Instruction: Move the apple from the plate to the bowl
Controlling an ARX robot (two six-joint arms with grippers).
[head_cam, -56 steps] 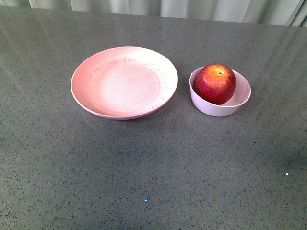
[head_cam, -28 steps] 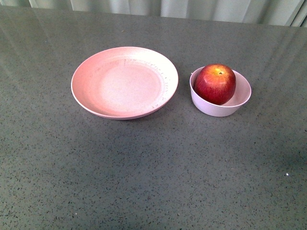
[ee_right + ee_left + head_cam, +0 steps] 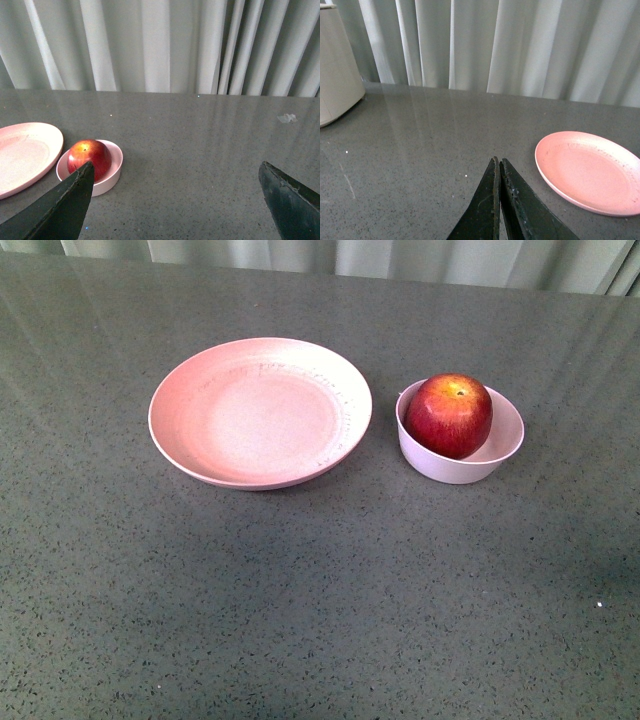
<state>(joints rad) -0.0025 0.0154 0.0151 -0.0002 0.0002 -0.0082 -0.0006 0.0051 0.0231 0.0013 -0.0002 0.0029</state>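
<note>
Apple (image 3: 448,415) sits inside the bowl (image 3: 500,445), right of center in the front view, leaning toward the bowl's left wall, stem dimple with its yellow-orange patch facing up. Plate (image 3: 190,435) lies just left of the bowl, center-left of the frame, nothing on it; the two rims are near each other but not touching. Both rest on the grey speckled table (image 3: 320,600). Neither of my arms shows in the front view. My left gripper (image 3: 499,165) has its dark fingers pressed together with nothing between them, at the bottom center of the left wrist view, over bare table, with the plate at lower right and a beige object (image 3: 335,75) at upper left. My right gripper (image 3: 177,172) is spread wide, one finger at each lower corner of the right wrist view, holding nothing; apple and bowl appear at lower left there, partly behind the left finger's tip. Pale curtains (image 3: 160,45) hang behind the table.
</note>
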